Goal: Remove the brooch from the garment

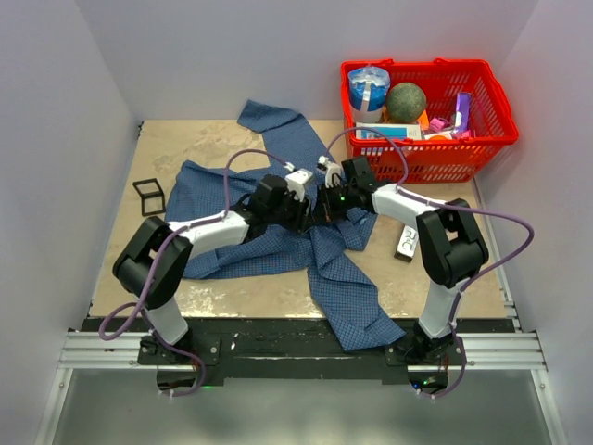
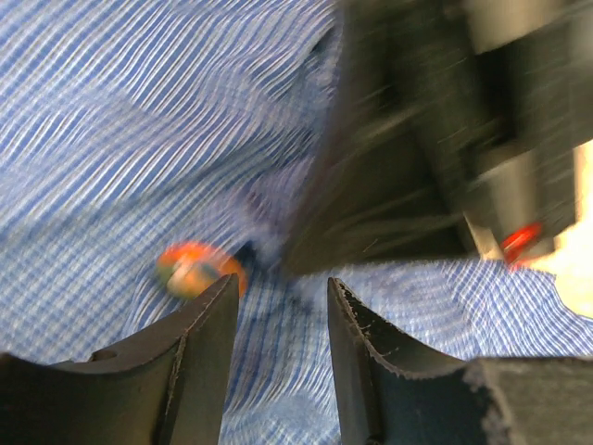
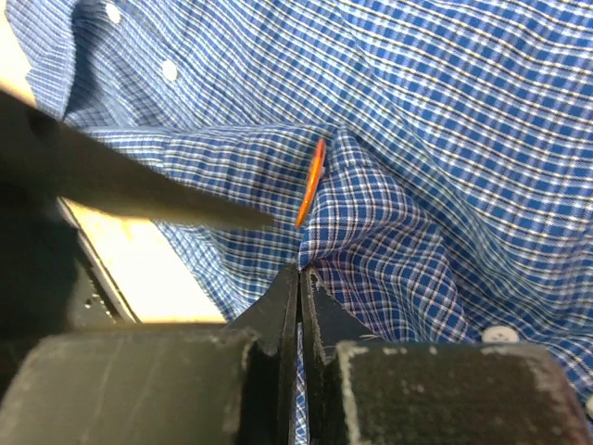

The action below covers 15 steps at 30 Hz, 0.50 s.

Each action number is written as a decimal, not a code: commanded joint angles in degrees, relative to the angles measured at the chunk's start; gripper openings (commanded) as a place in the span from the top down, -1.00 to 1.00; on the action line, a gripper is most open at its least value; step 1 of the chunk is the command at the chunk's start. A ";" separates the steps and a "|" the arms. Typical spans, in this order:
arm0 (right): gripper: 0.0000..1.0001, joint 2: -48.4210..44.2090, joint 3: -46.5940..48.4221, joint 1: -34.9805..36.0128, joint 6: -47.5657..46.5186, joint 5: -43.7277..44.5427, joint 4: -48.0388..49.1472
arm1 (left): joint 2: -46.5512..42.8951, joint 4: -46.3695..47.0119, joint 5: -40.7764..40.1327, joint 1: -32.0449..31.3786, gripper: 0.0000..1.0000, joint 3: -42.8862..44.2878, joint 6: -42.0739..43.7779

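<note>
Fingers of the left gripper (image 1: pixel 311 197) and right gripper (image 1: pixel 328 198) are hidden beneath their wrists in the top view, where they meet over the garment (image 1: pixel 250 255) spread on the tabletop (image 1: pixel 185 148). From the left wrist, the left fingers (image 2: pixel 199 352) are seen partly open with nothing gripped, and the blurred orange brooch (image 2: pixel 196 269) is found on the cloth just beside one tip; contact cannot be judged. From the right wrist, the right fingers (image 3: pixel 278 320) are seen shut on a fold of the garment, the brooch showing edge-on just above them.
</note>
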 commanded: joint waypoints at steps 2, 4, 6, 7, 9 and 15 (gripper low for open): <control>1.00 -0.61 1.17 -0.72 3.39 -3.82 3.79 | 3.12 0.20 -9.52 -4.20 0.02 4.60 10.28; 1.00 -0.44 1.17 -1.24 3.91 -4.26 3.88 | 3.65 -0.58 -11.63 -5.34 0.00 4.59 13.89; 1.00 -0.08 0.99 -1.77 4.44 -4.53 4.05 | 3.91 -0.77 -14.37 -5.78 -0.03 4.42 15.73; 1.00 0.27 1.08 -2.12 5.14 -4.70 4.23 | 3.91 -0.50 -14.37 -5.87 -0.04 4.42 16.09; 1.00 0.62 0.91 -2.82 5.50 -5.14 4.40 | 3.56 -0.59 -14.37 -5.87 -0.04 4.68 16.18; 1.00 1.94 1.08 -3.88 4.27 -4.71 2.91 | -5.57 13.43 8.64 -1.48 -0.31 -3.81 11.97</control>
